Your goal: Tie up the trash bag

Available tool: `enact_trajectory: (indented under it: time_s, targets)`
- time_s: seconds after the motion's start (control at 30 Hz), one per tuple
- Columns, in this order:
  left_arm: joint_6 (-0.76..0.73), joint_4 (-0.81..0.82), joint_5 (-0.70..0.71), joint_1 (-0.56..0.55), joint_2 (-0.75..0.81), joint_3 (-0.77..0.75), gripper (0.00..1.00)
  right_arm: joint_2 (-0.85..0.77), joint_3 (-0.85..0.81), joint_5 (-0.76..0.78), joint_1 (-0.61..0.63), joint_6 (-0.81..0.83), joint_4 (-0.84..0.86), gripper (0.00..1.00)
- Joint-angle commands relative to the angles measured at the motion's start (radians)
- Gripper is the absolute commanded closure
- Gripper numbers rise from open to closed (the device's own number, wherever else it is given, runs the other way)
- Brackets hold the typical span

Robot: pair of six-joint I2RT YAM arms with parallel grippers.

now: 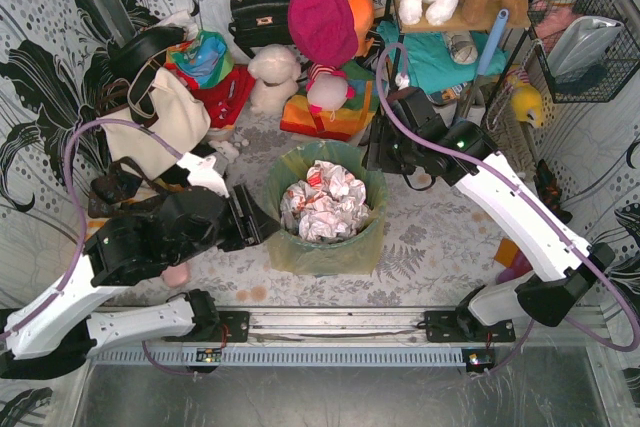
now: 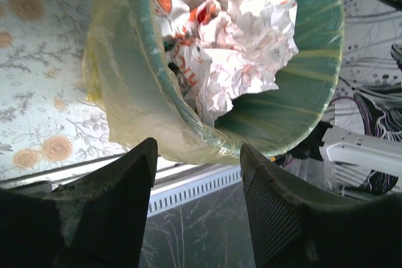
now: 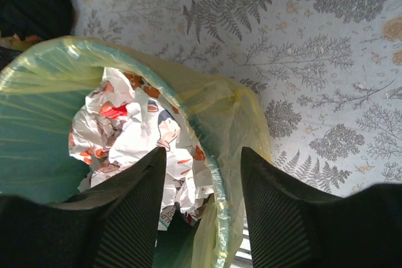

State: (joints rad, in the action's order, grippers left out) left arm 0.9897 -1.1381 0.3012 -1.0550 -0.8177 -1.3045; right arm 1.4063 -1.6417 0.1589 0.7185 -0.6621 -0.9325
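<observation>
Camera overhead first: you have the trash bag standing at the middle of the desk. Its mouth is wide and untied, with crumpled white paper heaped inside. Your left pincer sits just beside the bag's left rim. Your right pincer is near the far right rim. A cream tote bag lies well apart at the far left.

Left wrist view: both fingers stand apart, released, with nothing between them. The bag's folded-over rim hangs just beyond the tips, and the teal bin it lines shows through the plastic.

Right wrist view: you see these fingers spread too, released. The bag's rim and some paper show in the gap, but nothing is pinched. Fern-patterned cloth covers the desk beside the bag.
</observation>
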Motion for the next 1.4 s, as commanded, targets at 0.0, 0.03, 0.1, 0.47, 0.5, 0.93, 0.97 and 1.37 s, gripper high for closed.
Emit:
enact_trajectory:
  time_s: [0.0, 0.03, 0.1, 0.47, 0.5, 0.93, 0.97, 1.37]
  targets:
    - [0.033, -0.061, 0.187, -0.007, 0.032, -0.052, 0.36, -0.038, -0.067, 0.054, -0.002, 0.01, -0.041, 0.47]
    - [0.061, -0.086, 0.232, -0.007, 0.039, -0.052, 0.36, -0.046, -0.073, 0.063, -0.002, 0.01, -0.052, 0.46]
    - [0.116, -0.136, 0.31, -0.007, 0.054, -0.046, 0.35, -0.068, -0.083, 0.085, -0.002, 0.008, -0.073, 0.45]
    - [0.35, -0.181, 0.378, -0.007, 0.226, 0.234, 0.38, -0.197, -0.017, 0.158, -0.002, -0.027, -0.141, 0.44]
    - [0.357, -0.159, 0.359, -0.007, 0.239, 0.275, 0.38, -0.21, 0.007, 0.163, -0.002, -0.03, -0.14, 0.43]
    - [0.377, 0.273, 0.19, -0.003, 0.277, 0.775, 0.39, -0.353, 0.242, 0.232, -0.002, -0.107, -0.124, 0.44]
    - [0.368, 0.324, 0.177, 0.001, 0.281, 0.807, 0.39, -0.371, 0.265, 0.239, -0.002, -0.116, -0.114, 0.44]
    - [0.117, 0.822, -0.197, 0.311, 0.177, 1.082, 0.4, -0.406, 0.345, 0.249, -0.003, -0.139, -0.086, 0.45]
